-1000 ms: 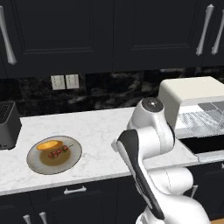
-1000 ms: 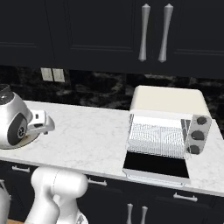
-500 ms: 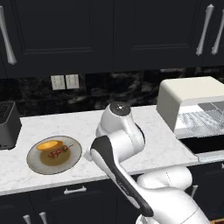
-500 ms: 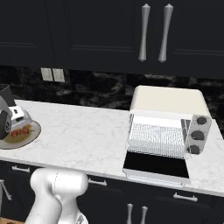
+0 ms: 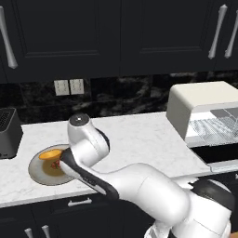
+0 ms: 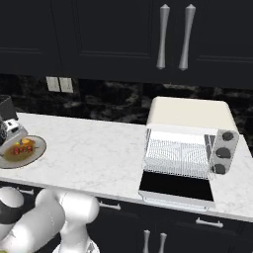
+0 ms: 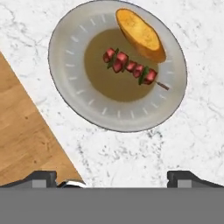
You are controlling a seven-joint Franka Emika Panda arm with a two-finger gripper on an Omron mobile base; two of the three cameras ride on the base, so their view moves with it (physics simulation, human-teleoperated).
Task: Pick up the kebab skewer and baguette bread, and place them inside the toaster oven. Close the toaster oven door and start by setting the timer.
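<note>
- I see the white marble worktop (image 6: 99, 153) under dark cabinets (image 6: 99, 29).
- My claw (image 7: 112, 177), jaws apart, holds nothing.
- Plate (image 7: 70, 57), upper hand view, carries skewer (image 7: 130, 68) and bread (image 7: 141, 34).
- Oven (image 6: 190, 123) at right, door (image 6: 177, 187) down.

Veined white marble counter (image 7: 183, 144), matt grey plate (image 7: 70, 61), crusty baguette bread (image 7: 140, 34)
</note>
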